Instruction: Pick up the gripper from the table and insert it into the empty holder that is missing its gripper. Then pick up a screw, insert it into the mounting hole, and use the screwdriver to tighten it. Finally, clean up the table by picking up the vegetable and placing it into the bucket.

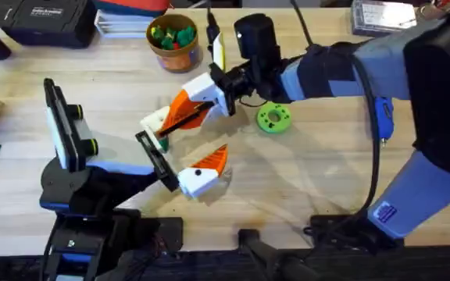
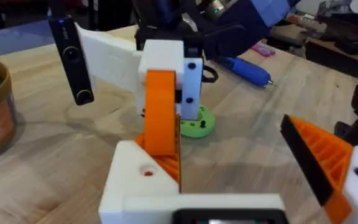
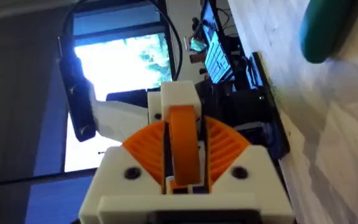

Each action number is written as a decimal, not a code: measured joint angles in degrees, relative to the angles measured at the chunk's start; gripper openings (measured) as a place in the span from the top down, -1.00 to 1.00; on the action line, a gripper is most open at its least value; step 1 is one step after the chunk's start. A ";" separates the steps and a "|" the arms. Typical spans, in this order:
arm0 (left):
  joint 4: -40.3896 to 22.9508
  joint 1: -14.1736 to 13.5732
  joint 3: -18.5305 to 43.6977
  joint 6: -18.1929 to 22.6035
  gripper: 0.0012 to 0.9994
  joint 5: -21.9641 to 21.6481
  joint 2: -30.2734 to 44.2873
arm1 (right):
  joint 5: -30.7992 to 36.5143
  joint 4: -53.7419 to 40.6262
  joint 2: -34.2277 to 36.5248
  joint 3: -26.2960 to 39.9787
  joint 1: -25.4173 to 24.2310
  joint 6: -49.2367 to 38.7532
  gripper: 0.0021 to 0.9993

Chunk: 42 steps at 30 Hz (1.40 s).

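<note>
My right tool is closed on the gripper, just left of the green disc; my left tool is open below it. The gripper looks light, rigid plastic: hold the ribbed pad, not the white block.

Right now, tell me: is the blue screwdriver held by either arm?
No. In the left wrist view the blue screwdriver lies flat on the table, with nothing gripping it.
</note>
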 joint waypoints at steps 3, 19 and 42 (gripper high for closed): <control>0.00 0.02 0.00 0.20 -0.97 -0.02 0.00 | -0.50 0.02 0.39 0.00 0.66 -0.55 0.31; -0.37 -0.74 0.07 0.81 -0.97 3.05 -0.04 | -0.46 0.07 1.60 -0.02 0.27 -2.00 -0.23; -0.48 -0.74 0.07 0.81 -0.97 4.20 -0.04 | 9.00 7.19 -2.79 -0.02 -13.36 -5.02 -0.99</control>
